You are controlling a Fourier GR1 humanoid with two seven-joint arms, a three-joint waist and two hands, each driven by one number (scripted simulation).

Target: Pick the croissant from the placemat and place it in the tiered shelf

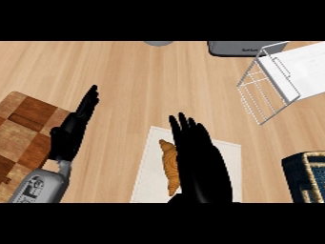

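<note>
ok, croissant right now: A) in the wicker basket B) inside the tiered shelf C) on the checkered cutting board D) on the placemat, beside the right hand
D. The croissant lies on the white placemat, just left of the right hand, whose straight fingers hover over the mat; the tiered shelf stands apart at upper right.

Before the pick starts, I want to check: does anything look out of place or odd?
Nothing stands out. The croissant lies whole on the placemat, beside the open right hand. The shelf looks intact, and the left hand rests open.
</note>
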